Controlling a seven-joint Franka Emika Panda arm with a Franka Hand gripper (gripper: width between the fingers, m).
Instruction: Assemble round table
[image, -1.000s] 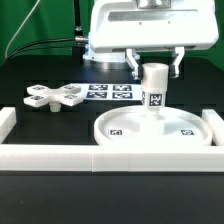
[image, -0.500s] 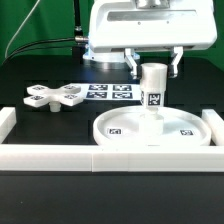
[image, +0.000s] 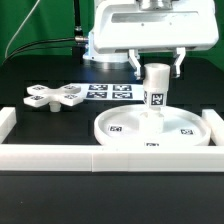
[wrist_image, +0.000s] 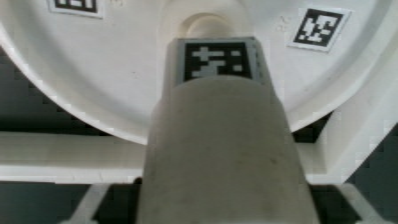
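The white cylinder leg (image: 154, 92) stands upright with its lower end at the middle of the large rimmed disc top (image: 118, 133). My gripper (image: 156, 68) is shut on the leg's upper part, one finger on each side. In the wrist view the leg (wrist_image: 222, 130) fills the middle, its tag facing the camera, and the disc top (wrist_image: 98, 70) spreads behind it. My gripper (wrist_image: 222, 203) shows as pale metal fingers with dark pads (wrist_image: 111, 197) beside the leg. The cross-shaped base (image: 55, 97) lies loose on the black table at the exterior view's left, apart from the disc.
The marker board (image: 108, 92) lies flat between the base and the arm. A long white border rail (image: 60, 158) runs along the front, with a raised end (image: 7, 121) at the exterior view's left. The disc top sits against this rail.
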